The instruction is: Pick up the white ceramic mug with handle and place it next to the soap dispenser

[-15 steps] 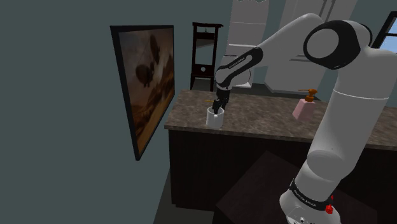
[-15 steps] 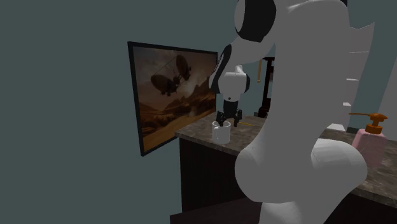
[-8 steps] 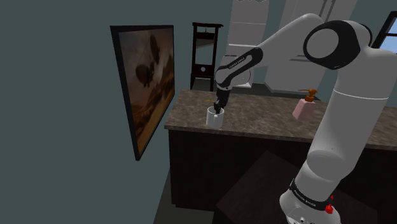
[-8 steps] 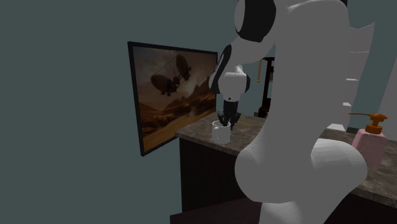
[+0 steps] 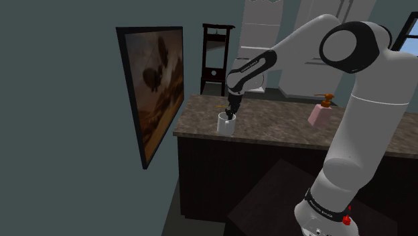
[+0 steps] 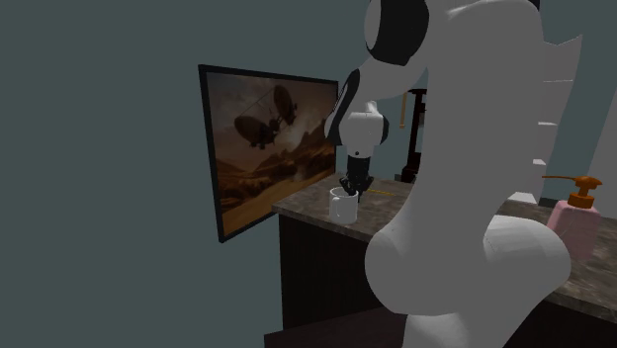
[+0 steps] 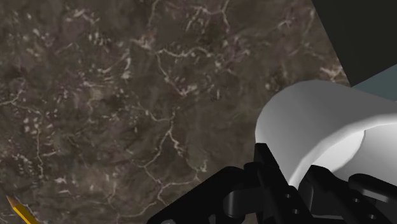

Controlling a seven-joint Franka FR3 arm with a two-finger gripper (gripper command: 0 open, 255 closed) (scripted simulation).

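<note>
- All-black two-finger end effector (image 5: 232,114) points down at the plain white cylindrical mug (image 5: 227,125), its fingers reaching into the mug's open top.
- Wrist view: one finger (image 7: 270,170) lies against the outside of the mug's wall and the other (image 7: 323,188) sits inside the rim. The end effector is closed on that wall.
- The mug stands upright on the dark veined stone counter (image 5: 281,126), directly under the end effector and near the counter's corner.
- Pink soap dispenser with brown pump (image 5: 319,113) is on the same counter, well apart from the end effector, towards the shoulder view's right.
- Mug handle: cannot tell which way it faces.
- Yellow pencil tip (image 7: 19,210) lies on the counter, away from the fingers.
</note>
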